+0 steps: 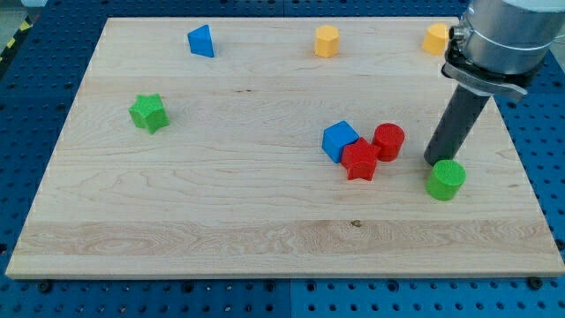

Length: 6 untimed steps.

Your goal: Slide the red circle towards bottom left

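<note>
Right of the counter's (pixel 265 238) centre you find the red circle (pixel 388 141) touching a red star (pixel 360 161) beside a blue cube (pixel 340 140), with my tip (pixel 434 162), which carries no hand, just right of it, above a green circle (pixel 446 179).

Robotics lab bench with a tabletop pushing setup

The place looked like a robotics lab: a pale wooden board (pixel 265 221) lay on a blue perforated bench top (pixel 40 53) with evenly spaced mounting holes, the kind used for fixing test rigs, and a strip of yellow-and-black hazard tape (pixel 15 35) showed at the view's top left corner. A grey industrial arm (pixel 503 35) reached in from the view's top right, ending in a dark rod. Small plastic blocks in plain colours were scattered on the board, like test pieces rather than household things.
</note>
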Each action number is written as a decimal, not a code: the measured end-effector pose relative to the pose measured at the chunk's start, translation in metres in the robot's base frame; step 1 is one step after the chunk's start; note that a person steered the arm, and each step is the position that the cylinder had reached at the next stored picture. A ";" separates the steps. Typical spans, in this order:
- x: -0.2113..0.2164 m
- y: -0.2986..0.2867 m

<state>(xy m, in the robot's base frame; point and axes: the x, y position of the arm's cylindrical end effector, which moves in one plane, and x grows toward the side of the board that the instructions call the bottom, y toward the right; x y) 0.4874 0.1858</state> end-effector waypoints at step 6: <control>0.058 -0.035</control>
<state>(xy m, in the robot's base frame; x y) 0.5454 0.1506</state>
